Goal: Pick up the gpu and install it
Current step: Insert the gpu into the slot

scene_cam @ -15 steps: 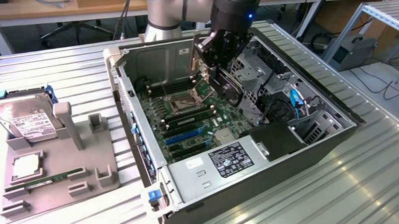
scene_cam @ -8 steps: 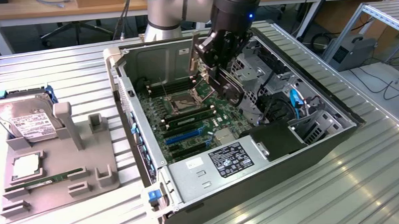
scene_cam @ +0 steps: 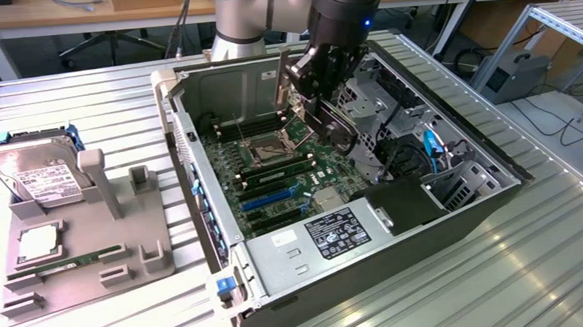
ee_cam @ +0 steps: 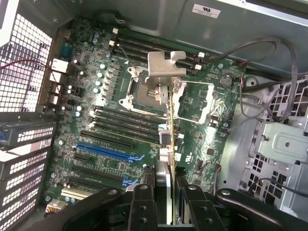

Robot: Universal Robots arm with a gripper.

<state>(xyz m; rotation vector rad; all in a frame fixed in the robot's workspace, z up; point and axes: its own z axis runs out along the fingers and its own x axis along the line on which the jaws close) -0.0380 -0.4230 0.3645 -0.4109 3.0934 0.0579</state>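
At the exterior view's left, a grey holder (scene_cam: 128, 213) lies on the slatted table (scene_cam: 528, 271). It carries one hard drive (scene_cam: 35, 176), one square processor chip (scene_cam: 39, 241) and one narrow memory stick (scene_cam: 82, 259).

Right of it stands one open computer case (scene_cam: 226, 89). My gripper (scene_cam: 318, 97) hangs over the far half of it, above the motherboard (scene_cam: 272, 175). From this side I see the one gpu (scene_cam: 331, 126) as a black slab tilting down from my fingers, with its silver bracket towards the far-left wall of the case.

The wrist view looks straight down along the card. Here the gpu (ee_cam: 166, 65) is a thin edge running away from my gripper (ee_cam: 168, 207), and its bent bracket is at the far tip. My two fingers (ee_cam: 143, 202) press against its opposite faces, pinching it between them.

Beneath the card lies the motherboard (ee_cam: 110, 96). The card's edge crosses over the empty processor socket (ee_cam: 137, 89) and is clear of the board. The one long blue slot (ee_cam: 103, 147) lies apart from the card and is unfilled.
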